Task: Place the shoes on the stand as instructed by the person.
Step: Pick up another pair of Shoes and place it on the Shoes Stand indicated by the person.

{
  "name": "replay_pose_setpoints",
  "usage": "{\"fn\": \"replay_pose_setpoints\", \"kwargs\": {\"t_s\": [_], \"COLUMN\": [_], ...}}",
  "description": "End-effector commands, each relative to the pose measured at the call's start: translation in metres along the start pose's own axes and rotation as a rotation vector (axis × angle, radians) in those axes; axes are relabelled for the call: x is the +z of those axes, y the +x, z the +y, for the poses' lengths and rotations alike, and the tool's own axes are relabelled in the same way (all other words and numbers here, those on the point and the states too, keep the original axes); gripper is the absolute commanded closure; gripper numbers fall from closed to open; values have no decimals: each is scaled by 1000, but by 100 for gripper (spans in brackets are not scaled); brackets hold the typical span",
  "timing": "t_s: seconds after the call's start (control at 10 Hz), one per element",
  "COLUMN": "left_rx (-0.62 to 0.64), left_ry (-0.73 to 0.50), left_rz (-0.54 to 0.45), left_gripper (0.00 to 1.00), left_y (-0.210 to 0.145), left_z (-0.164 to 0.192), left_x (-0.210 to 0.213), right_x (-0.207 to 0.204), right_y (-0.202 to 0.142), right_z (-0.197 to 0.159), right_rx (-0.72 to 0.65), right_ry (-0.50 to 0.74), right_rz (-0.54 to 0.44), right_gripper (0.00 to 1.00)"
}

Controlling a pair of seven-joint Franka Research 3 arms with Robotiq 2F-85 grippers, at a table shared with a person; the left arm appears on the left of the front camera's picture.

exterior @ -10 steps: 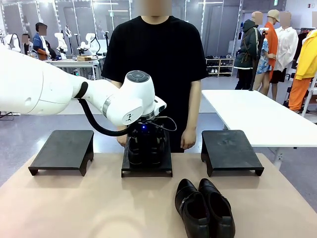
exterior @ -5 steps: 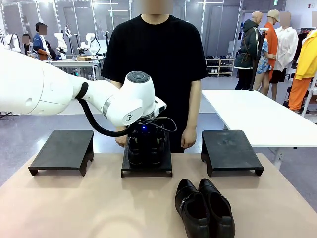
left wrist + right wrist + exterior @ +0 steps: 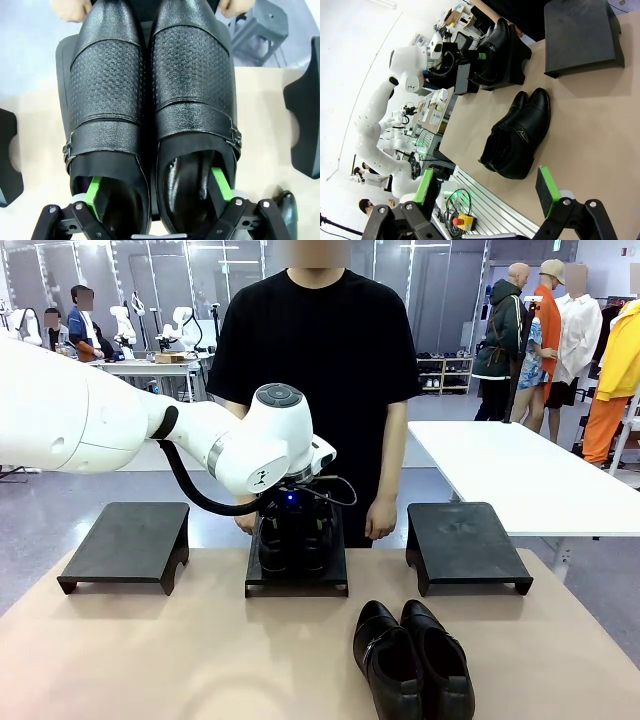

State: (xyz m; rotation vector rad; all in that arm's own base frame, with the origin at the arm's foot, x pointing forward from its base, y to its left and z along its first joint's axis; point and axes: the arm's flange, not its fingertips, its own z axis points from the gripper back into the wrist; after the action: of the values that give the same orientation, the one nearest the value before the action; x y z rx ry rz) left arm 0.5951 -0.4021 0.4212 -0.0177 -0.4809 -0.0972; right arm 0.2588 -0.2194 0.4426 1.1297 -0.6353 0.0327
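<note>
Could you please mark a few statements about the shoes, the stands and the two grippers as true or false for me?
1. One pair of shiny black leather dress shoes stands on the middle black stand. True.
2. The second pair of black leather shoes sits on the right black stand. False: it lies on the tan table, nearer the robot than that stand.
3. The left gripper is open, with one green-padded finger inside each shoe on the middle stand. True.
4. The right gripper is shut on a shoe. False: it is open and holds nothing.
</note>
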Motion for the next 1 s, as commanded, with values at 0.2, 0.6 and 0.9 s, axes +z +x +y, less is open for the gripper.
{"fn": "replay_pose_setpoints", "kwargs": {"t_s": [0.2, 0.6, 0.9], "left_rx": [1, -27, -53], "left_ry": [0, -17, -253], "left_rz": [0, -5, 95], "left_gripper": [0, 0, 0], "left_y": [0, -6, -47], "left_z": [1, 32, 82], "left_x": [-1, 61, 128], "right_x": [0, 0, 0], "right_y": [1, 1, 1], "right_z": [1, 1, 1], "right_rx": [7, 7, 7], "right_ry": [15, 15, 15], "right_rz": [-12, -12, -12], "right_gripper": [0, 0, 0]}}
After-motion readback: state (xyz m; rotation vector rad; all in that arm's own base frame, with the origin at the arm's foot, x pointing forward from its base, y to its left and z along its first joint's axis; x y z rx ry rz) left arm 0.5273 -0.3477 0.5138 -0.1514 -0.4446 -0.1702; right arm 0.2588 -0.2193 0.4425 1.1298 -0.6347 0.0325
